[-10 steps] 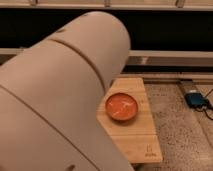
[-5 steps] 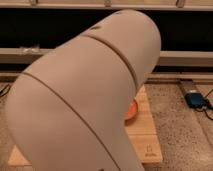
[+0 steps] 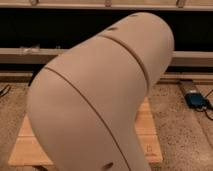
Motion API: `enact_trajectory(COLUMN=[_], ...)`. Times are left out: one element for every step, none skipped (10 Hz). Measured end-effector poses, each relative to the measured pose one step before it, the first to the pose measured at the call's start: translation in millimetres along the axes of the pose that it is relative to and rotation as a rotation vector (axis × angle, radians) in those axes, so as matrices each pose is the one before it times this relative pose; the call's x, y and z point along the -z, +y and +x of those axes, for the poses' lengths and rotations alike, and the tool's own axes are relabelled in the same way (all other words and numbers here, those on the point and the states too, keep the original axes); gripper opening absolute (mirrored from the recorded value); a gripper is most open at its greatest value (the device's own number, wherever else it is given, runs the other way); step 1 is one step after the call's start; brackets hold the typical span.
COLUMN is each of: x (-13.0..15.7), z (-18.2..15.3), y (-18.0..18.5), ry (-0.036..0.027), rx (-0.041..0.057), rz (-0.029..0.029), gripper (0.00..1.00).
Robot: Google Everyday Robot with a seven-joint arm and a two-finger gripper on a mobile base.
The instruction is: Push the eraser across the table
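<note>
Swinging across the frame, the robot arm [image 3: 100, 100] now hides the orange bowl and most of the counter [image 3: 147, 132]; gripper and eraser are out of sight, so progress cannot be judged.

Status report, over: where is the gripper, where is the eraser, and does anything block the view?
Gripper not in view. Eraser not visible. Robot arm fills the frame and hides most of the table. Blue device on floor, right of table.

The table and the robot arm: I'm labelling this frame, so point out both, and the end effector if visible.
table [image 3: 149, 131], camera view, bare right edge of the plank top.
robot arm [image 3: 100, 100], camera view, middle of its beige casing.
end effector: not in view.
</note>
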Motion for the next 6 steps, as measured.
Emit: enact_trajectory(x=[0.67,1.23,1.70,2.73,4.18,6.26], z=[-1.66,-1.77,-1.37,-0.96,-1.86,-2.91], y=[-6.84,-7.96,-10.45,-11.42,-13.33,-16.52], ry=[-0.00760,-0.00884,-0.00982,-0.01297,-0.01603,-0.02312], rx=[-0.01450,-0.01684,-0.02705,-0.03602,-0.03196,-0.03965], rz=[-0.00611,-0.00562,-0.00167,-0.00255,0.00152,0.00372], gripper=[0.80,0.80,0.80,0.80,0.80,0.80])
